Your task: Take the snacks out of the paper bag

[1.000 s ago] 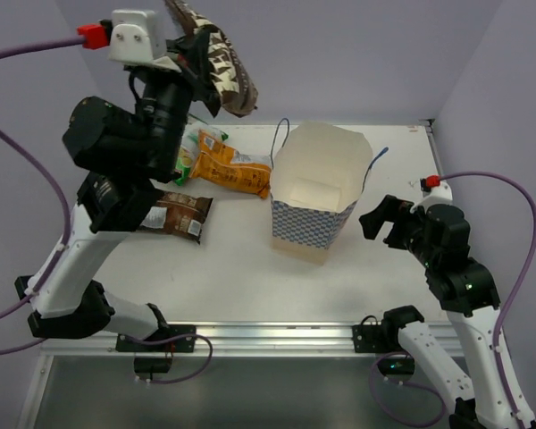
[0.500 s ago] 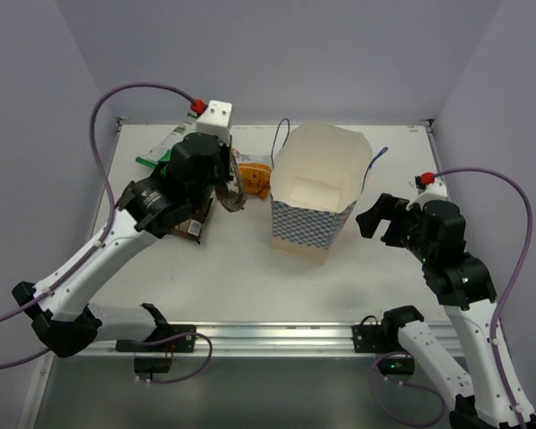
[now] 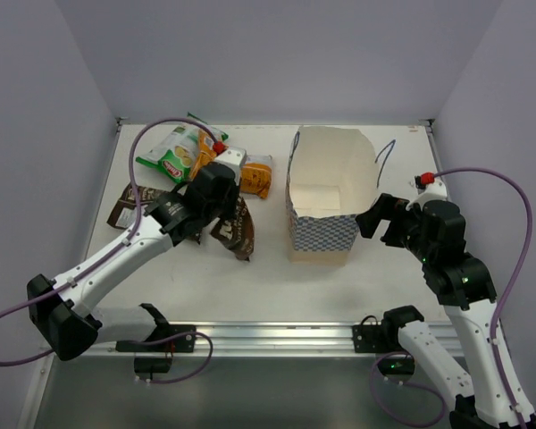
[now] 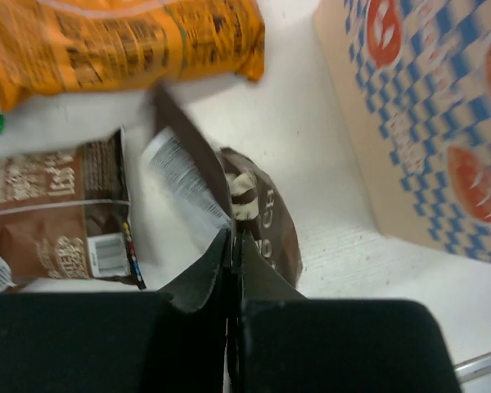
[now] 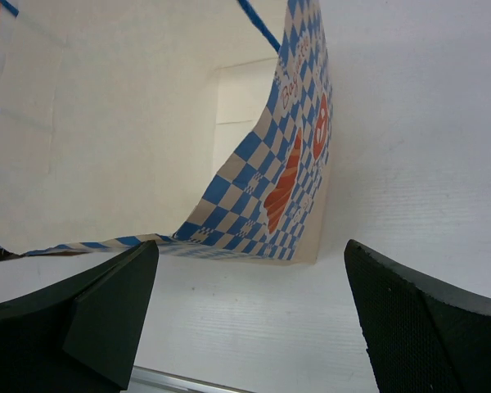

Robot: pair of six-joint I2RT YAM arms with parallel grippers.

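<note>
The paper bag [image 3: 322, 234] stands open at the table's middle, checked outside, and no packet shows in its cream inside [image 5: 131, 106]. My left gripper [image 3: 219, 213] is shut on the edge of a dark brown snack packet [image 3: 237, 231], well above the table just left of the bag [image 4: 425, 123]. That packet [image 4: 266, 225] hangs from the fingertips [image 4: 217, 270]. On the table lie an orange packet [image 3: 255, 174], a green and white packet [image 3: 172, 155] and a second brown packet [image 3: 125, 207]. My right gripper [image 3: 376, 219] is open and holds nothing, close beside the bag's right wall [image 5: 290, 164].
Blue string handles [image 3: 386, 152] stick up from the bag's rim. A purple cable [image 3: 152, 143] loops above the left arm. The orange packet [image 4: 123, 41] lies close behind my left gripper, and the second brown packet [image 4: 49, 213] lies left of it. The table's front rail [image 3: 277, 332] runs near the arm bases.
My left arm has come down from high above towards the table left of the bag, brown packet still in its grip. The bag has shifted a little to the right. The right arm held still.
</note>
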